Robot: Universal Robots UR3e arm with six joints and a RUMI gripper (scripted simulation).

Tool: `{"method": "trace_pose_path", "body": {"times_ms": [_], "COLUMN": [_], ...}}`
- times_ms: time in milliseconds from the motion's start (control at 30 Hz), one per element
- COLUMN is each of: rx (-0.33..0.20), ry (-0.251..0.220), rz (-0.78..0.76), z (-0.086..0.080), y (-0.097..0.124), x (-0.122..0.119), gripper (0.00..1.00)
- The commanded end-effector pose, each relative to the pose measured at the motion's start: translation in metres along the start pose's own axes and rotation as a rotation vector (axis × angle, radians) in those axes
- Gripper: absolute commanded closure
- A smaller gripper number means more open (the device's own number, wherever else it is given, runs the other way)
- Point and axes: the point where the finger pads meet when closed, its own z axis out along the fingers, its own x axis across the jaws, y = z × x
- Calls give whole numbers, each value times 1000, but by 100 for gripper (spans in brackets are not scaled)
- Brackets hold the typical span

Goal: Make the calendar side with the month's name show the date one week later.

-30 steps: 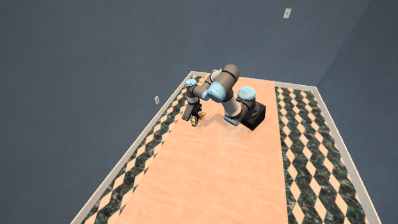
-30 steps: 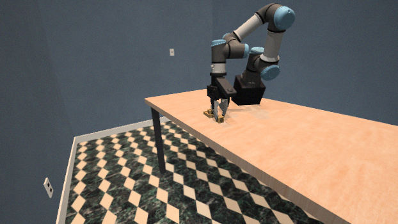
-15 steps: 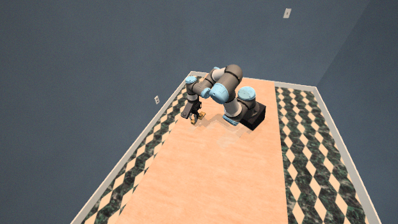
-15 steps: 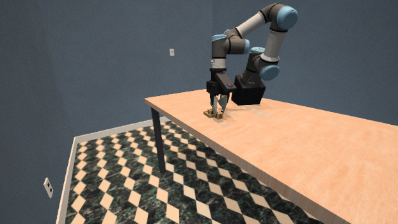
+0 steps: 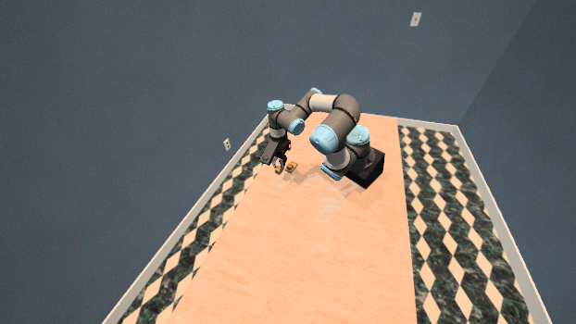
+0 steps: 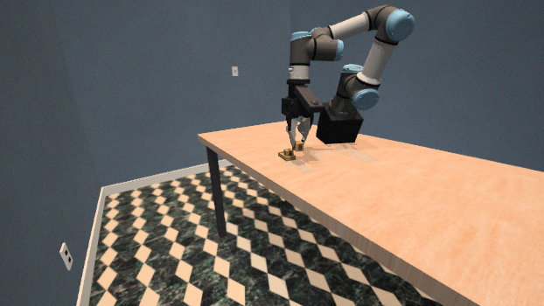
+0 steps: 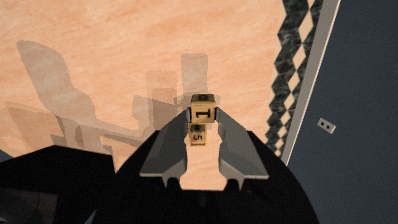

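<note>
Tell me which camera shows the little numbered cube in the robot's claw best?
The wrist view: the held cube sits large between the gripper fingers, one marked face visible. The exterior view shows it as a tiny block, markings unreadable. In the top view it is a speck by the fingers.

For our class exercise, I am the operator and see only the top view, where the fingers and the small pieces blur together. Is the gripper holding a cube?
Observer: Yes. In the wrist view the gripper is shut on a cube, pinched between its fingertips.
Operator: Which digit can you read on it?
Observer: The face toward the wrist camera shows a 1, lying on its side.
Operator: And the other cube?
Observer: The second cube appears just below the held one in the wrist view, and its visible face shows a 5.
</note>
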Motion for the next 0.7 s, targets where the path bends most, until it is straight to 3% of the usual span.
{"method": "trace_pose_path", "body": {"times_ms": [0, 300, 667], "rx": [13, 13, 14], "ry": [-38, -38, -39], "rz": [1, 1, 1], "z": [-18, -36, -39], "y": [-1, 0, 0], "x": [-8, -7, -7], "gripper": [90, 90, 90]}}
